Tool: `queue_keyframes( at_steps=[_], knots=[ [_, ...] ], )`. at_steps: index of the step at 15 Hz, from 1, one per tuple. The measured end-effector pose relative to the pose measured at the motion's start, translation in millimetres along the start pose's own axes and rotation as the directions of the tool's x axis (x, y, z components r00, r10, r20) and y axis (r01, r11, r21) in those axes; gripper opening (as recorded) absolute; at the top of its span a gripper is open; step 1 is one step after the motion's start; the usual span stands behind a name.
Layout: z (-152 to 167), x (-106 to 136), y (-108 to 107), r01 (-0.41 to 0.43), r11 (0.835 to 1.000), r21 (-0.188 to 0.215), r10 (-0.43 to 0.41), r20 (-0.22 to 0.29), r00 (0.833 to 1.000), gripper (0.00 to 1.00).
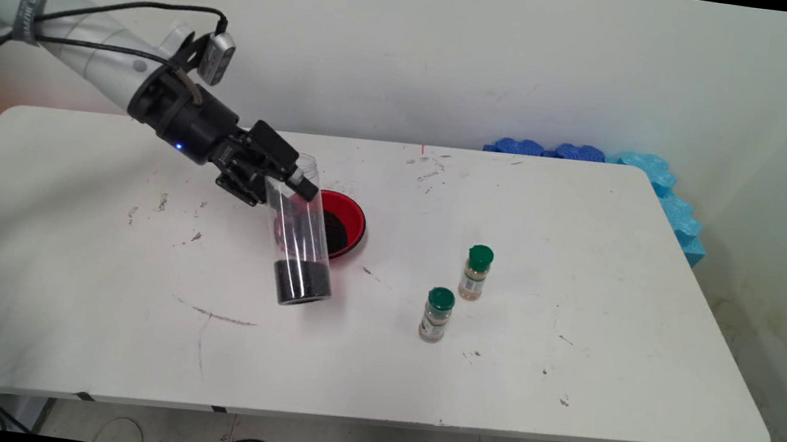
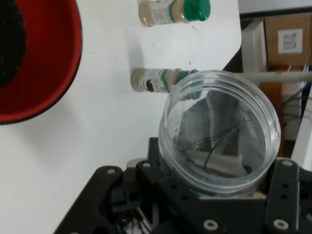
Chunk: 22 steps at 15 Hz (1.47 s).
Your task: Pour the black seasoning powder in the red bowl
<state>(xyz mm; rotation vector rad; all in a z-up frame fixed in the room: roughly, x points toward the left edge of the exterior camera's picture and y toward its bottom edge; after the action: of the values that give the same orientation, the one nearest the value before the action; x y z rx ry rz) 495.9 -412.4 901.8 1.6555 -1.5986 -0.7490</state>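
The gripper (image 1: 278,180) is clamping a clear jar (image 1: 299,240) near its open top, holding it tilted just beside a red bowl (image 1: 353,220). Dark grains are sitting in both, seemingly part-poured. Two green-capped bottles (image 1: 437,315) are standing to the right.

White arm (image 1: 81,37), black pincer (image 1: 280,177), cables (image 1: 129,4)

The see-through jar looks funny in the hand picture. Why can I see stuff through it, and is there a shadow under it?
Hand view: the clear jar bends and smears what lies behind it, including one spice bottle. Main view: the jar, held in the gripper, casts a faint grey shadow on the table.
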Motion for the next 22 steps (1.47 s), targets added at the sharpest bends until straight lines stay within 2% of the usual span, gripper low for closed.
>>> queue_keyframes(
  at_steps=[4,8,12,15,18,22],
  knots=[
    [3.8,5.9,-9.9,0.12,0.993,-0.018,-0.12,-0.006,0.993,0.0],
    [6.9,9.4,-16.2,0.235,0.971,-0.041,-0.235,-0.004,0.972,0.0],
    [9.3,10.4,-20.8,0.354,0.933,-0.065,-0.354,0.011,0.935,0.0],
    [10.3,11.2,-24.1,0.44,0.894,-0.083,-0.44,0.021,0.898,0.0],
    [10.9,11.8,-26.3,0.491,0.866,-0.094,-0.491,0.028,0.871,0.0],
    [11.9,13.3,-30.2,0.567,0.816,-0.111,-0.567,0.037,0.823,0.0]
  ],
)
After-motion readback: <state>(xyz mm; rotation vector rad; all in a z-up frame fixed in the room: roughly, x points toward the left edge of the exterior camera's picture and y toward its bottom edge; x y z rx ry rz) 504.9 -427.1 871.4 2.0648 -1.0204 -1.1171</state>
